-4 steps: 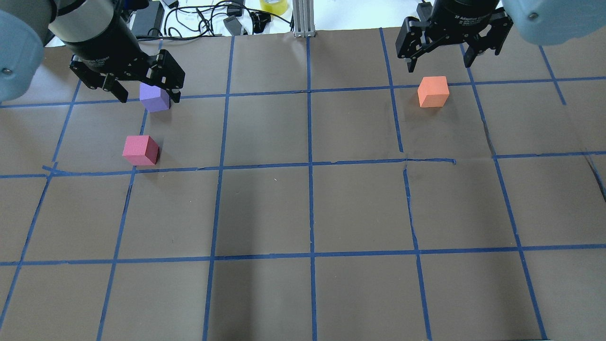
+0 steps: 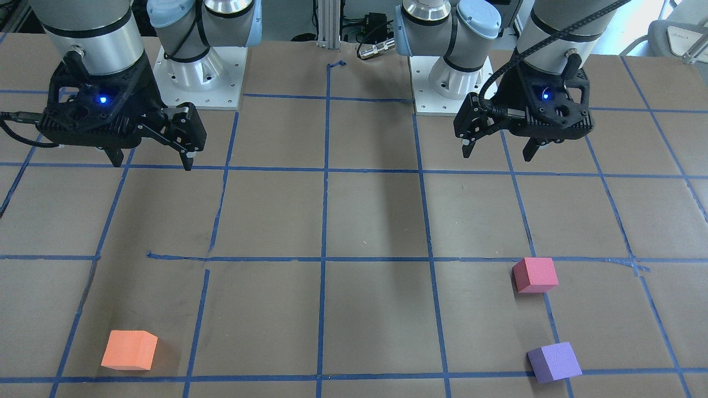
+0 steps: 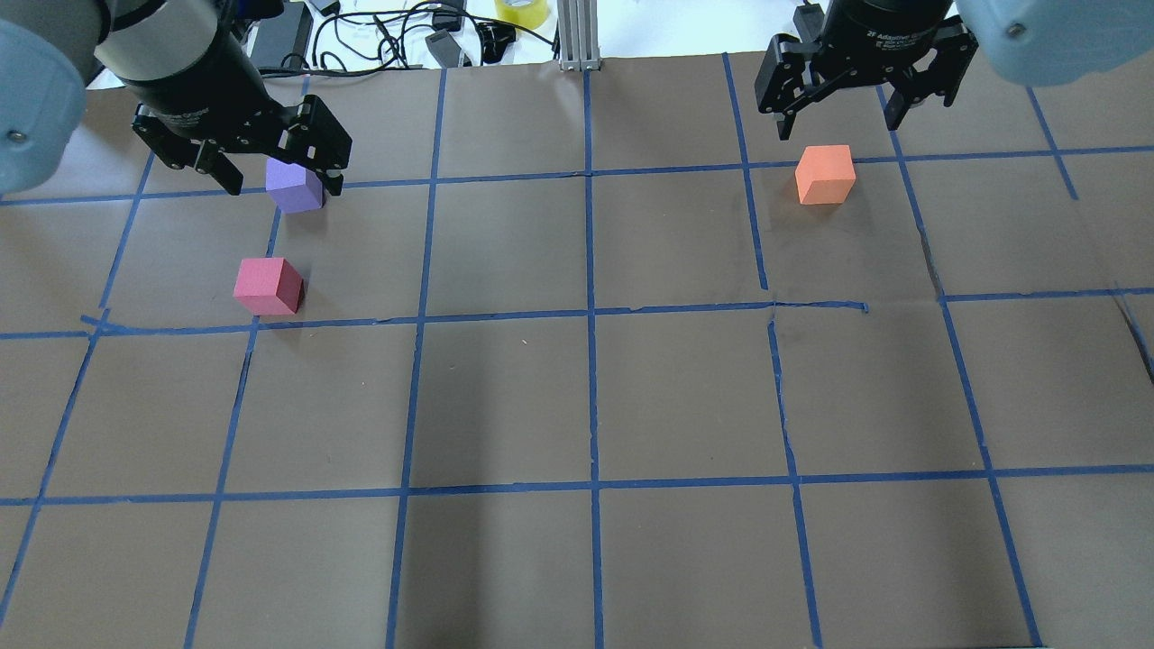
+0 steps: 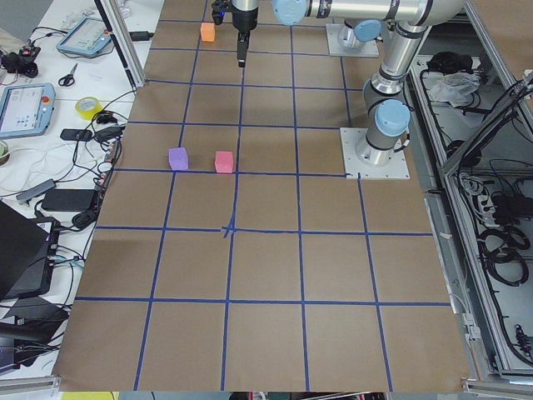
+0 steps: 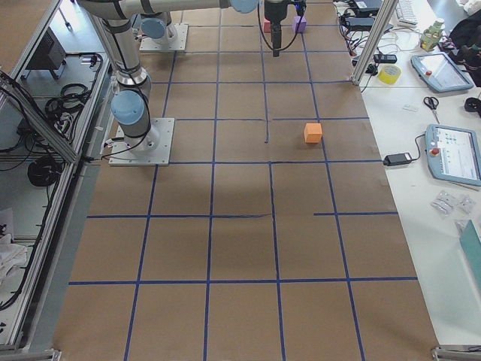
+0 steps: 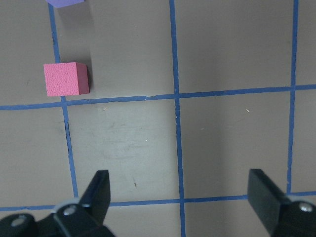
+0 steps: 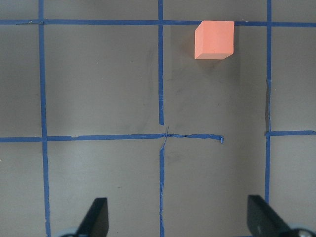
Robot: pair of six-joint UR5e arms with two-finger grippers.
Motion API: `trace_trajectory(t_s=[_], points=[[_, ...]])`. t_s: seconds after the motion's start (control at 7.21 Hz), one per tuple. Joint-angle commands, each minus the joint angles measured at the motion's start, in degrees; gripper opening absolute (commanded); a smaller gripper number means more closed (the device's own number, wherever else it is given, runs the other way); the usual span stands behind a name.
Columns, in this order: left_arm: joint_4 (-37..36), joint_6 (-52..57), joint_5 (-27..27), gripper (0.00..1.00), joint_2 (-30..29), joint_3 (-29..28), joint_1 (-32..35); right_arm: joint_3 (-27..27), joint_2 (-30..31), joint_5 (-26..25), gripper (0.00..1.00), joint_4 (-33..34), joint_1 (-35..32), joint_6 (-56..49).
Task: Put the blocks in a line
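Note:
The orange block (image 3: 825, 174) sits at the far right, also seen in the right wrist view (image 7: 214, 39). The pinkish-red block (image 3: 268, 286) and the purple block (image 3: 294, 187) sit apart at the far left. Both show in the front view, pinkish-red (image 2: 535, 275) and purple (image 2: 553, 362). My left gripper (image 2: 499, 153) is open and empty, held high; in the overhead view (image 3: 283, 185) it overlaps the purple block without touching it. My right gripper (image 3: 840, 126) is open and empty, raised on the robot's side of the orange block.
The brown table is marked with a blue tape grid (image 3: 590, 315). Cables, a yellow tape roll (image 3: 521, 9) and a metal post (image 3: 577, 36) lie at the far edge. The arm bases (image 2: 199, 72) stand at the robot's side.
The right gripper has not moved in the overhead view. The left gripper and the three blocks have not moved.

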State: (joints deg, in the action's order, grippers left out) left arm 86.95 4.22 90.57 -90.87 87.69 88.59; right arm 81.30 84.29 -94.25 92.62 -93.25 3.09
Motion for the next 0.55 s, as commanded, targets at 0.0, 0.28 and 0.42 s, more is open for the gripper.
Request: trace_trajectory(t_s=[0.0,0.28,0.42], points=[[-0.1,0.0,-0.1,1.0,0.0,0.0,0.0,0.0,0.0,-0.1,1.0,-0.1,0.0,0.0],[-0.3,0.0,-0.1,1.0,-0.1,0.0,0.0,0.0,0.0,1.1,1.0,-0.6,0.0,-0.2],[-0.4,0.0,0.0,1.0,-0.1,-0.1,0.0,0.0,0.0,2.7,1.0,-0.7,0.0,-0.3]])
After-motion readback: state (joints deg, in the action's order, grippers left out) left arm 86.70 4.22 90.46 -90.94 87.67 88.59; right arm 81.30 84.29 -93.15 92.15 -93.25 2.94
